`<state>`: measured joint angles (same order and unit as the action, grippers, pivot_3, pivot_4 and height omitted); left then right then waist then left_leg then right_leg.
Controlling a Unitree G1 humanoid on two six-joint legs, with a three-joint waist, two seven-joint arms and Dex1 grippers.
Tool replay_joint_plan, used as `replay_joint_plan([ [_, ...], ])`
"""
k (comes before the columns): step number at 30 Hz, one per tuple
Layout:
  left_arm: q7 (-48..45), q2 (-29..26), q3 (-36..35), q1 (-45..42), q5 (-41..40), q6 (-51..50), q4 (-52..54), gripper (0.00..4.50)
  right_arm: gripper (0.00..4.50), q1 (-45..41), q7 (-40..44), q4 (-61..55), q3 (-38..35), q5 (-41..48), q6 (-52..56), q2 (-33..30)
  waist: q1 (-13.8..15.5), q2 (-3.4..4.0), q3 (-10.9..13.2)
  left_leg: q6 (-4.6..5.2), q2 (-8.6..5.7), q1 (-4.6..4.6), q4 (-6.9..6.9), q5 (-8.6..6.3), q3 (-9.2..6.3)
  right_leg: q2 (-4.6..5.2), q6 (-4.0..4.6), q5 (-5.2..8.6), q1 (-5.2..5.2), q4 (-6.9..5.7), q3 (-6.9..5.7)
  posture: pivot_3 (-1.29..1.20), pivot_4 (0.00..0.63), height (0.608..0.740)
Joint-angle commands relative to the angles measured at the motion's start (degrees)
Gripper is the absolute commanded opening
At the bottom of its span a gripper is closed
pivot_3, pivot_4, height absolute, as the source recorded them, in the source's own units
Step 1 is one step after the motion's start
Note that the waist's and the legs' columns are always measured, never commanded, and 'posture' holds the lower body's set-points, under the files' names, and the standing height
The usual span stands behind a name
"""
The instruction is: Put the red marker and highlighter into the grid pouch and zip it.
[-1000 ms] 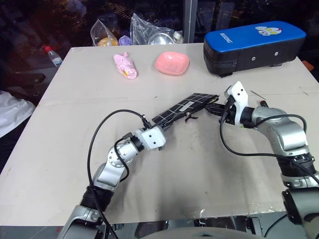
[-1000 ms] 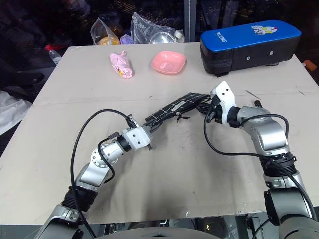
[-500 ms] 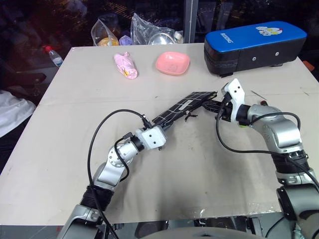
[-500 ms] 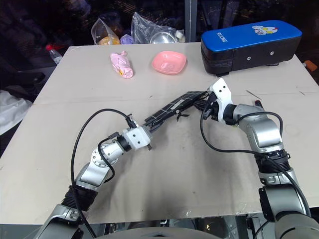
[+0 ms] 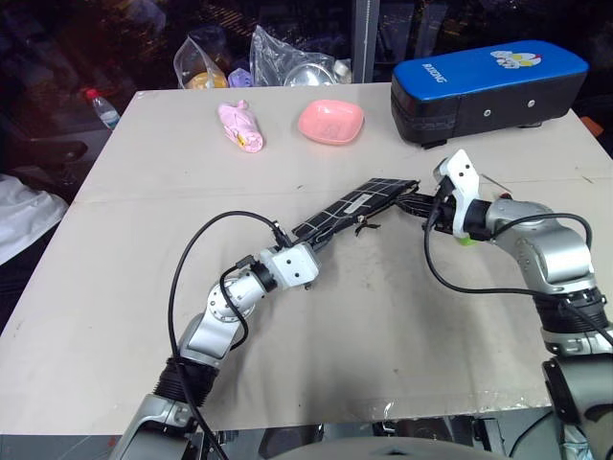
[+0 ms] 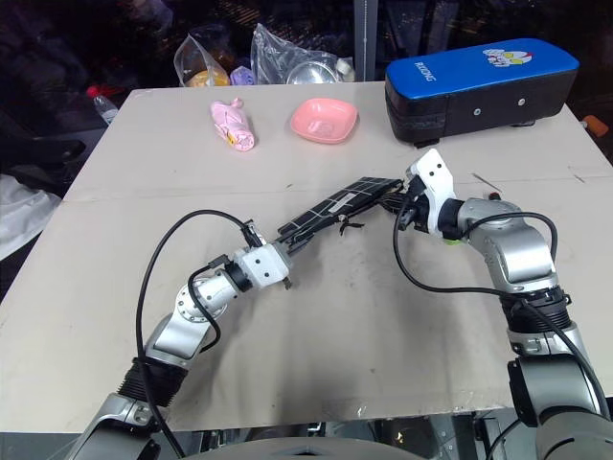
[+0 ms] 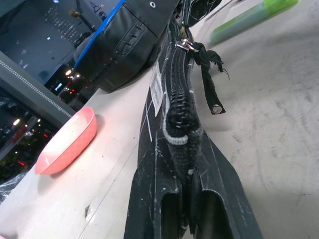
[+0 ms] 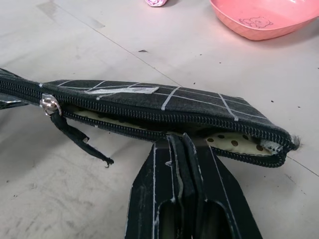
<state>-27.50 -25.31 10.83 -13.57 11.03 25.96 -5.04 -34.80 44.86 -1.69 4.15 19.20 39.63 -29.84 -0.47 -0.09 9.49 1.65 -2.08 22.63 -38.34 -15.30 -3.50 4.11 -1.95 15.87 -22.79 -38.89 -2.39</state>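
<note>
Right now my left gripper [image 5: 311, 251] is clamped on one end of the grid pouch [image 5: 359, 206], and my right gripper [image 8: 175, 149] pinches the lower lip of its still-open mouth at the other end. Beyond that end, by my right wrist, lies the highlighter [image 7: 249, 19]; the red marker I cannot make out. I'd keep the pouch taut and mouth gaping before loading either pen.

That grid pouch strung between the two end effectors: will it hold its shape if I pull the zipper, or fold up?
Probably floppy: the grid pouch is thin fabric, held on edge by the left end effector and right end effector. Its mouth gapes, showing dotted lining, so it likely sags if either lets go. The zipper pull cord dangles limp.
</note>
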Motion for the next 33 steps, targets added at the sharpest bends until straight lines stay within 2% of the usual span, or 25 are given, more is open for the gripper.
replay_joint_plan([
  [1, 0.23, 0.08, -0.25, -0.52, -0.77, 1.61, 0.69, 0.0, 0.04, -1.89, -0.6, -0.98, -0.84, 0.13, -1.11, 0.5, 0.0, 0.0, 0.0, 0.0, 0.0, 0.0, 0.0, 0.0, 0.0, 0.0, 0.0, 0.0, 0.0, 0.0, 0.0, 0.0, 0.15, 0.737],
  [10, 0.4, 0.08, -0.17, -0.47, -0.51, 2.05, 0.61, 0.0, 0.04, -2.29, -0.48, 0.0, 2.06, -2.13, -2.44, 2.09, -0.02, 0.0, 0.0, 0.0, 0.0, 0.0, 0.0, 0.0, 0.0, 0.0, 0.0, 0.0, 0.0, 0.0, 0.0, 0.0, 0.15, 0.737],
  [16, 0.52, 0.22, -0.32, -0.48, -0.84, 2.01, 0.62, 0.0, 0.04, -3.11, -0.97, 1.4, 8.58, -8.44, -11.24, 5.08, -0.21, 0.0, 0.0, -0.01, 0.0, 0.0, 0.0, 0.01, 0.0, -0.01, 0.0, 0.0, -0.01, -0.01, 0.0, 0.0, 0.15, 0.737],
  [23, 0.37, 0.3, -0.6, -0.89, -1.35, 1.6, 0.67, 0.0, 0.04, -3.89, 0.38, 3.3, 17.51, -19.37, -31.29, 6.08, -0.07, 0.0, 0.0, -0.03, -0.01, 0.0, -0.01, 0.02, 0.01, -0.03, -0.01, 0.0, -0.03, -0.01, 0.0, 0.0, 0.15, 0.737],
  [26, 0.48, 0.91, -1.26, -1.03, -2.65, 0.74, 0.74, 0.0, 0.04, -7.06, -1.75, 8.64, 23.06, -31.14, -47.88, 2.82, -0.16, 0.0, 0.0, -0.04, -0.02, 0.0, -0.04, 0.02, 0.03, -0.05, -0.02, -0.01, -0.04, -0.02, 0.01, 0.0, 0.15, 0.737],
  [28, 0.56, 1.19, -1.55, -1.27, -3.17, 0.34, 0.73, 0.0, 0.04, -8.72, -3.45, 11.78, 24.19, -34.7, -54.4, 2.44, -0.21, 0.0, 0.0, -0.04, -0.02, 0.0, -0.04, 0.03, 0.04, -0.07, -0.03, -0.02, -0.06, -0.03, 0.02, 0.0, 0.15, 0.737],
  [29, 0.53, 1.18, -1.55, -1.35, -3.15, 0.35, 0.7, 0.0, 0.42, -9.31, -3.94, 12.86, 24.33, -35.7, -56.31, 2.54, -0.21, 0.0, 0.0, -0.05, -0.02, 0.0, -0.04, 0.03, 0.04, -0.08, -0.03, -0.01, -0.07, -0.03, 0.02, 0.0, 0.15, 0.737],
  [30, 0.49, 1.17, -1.54, -1.44, -3.12, 0.38, 0.63, 0.0, 0.54, -9.92, -4.5, 13.72, 24.54, -36.96, -57.78, 2.62, -0.22, 0.0, 0.0, -0.05, -0.02, 0.0, -0.03, 0.03, 0.04, -0.08, -0.03, -0.01, -0.07, -0.03, 0.01, 0.0, 0.15, 0.737],
  [31, 0.45, 1.16, -1.52, -1.52, -3.09, 0.43, 0.54, 0.0, 0.85, -10.42, -4.92, 14.49, 24.65, -38.05, -59.02, 2.74, -0.22, 0.0, 0.0, -0.06, -0.01, 0.0, -0.02, 0.03, 0.04, -0.09, -0.03, -0.02, -0.08, -0.03, 0.02, 0.0, 0.15, 0.737],
  [33, 0.41, 1.23, -1.49, -1.63, -3.05, 0.45, 0.43, 0.0, 1.61, -11.2, -5.71, 15.78, 24.73, -40.05, -60.76, 2.89, -0.21, 0.0, 0.0, -0.06, -0.01, 0.0, -0.02, 0.03, 0.07, -0.08, -0.03, -0.02, -0.1, -0.03, 0.04, 0.0, 0.15, 0.737],
])
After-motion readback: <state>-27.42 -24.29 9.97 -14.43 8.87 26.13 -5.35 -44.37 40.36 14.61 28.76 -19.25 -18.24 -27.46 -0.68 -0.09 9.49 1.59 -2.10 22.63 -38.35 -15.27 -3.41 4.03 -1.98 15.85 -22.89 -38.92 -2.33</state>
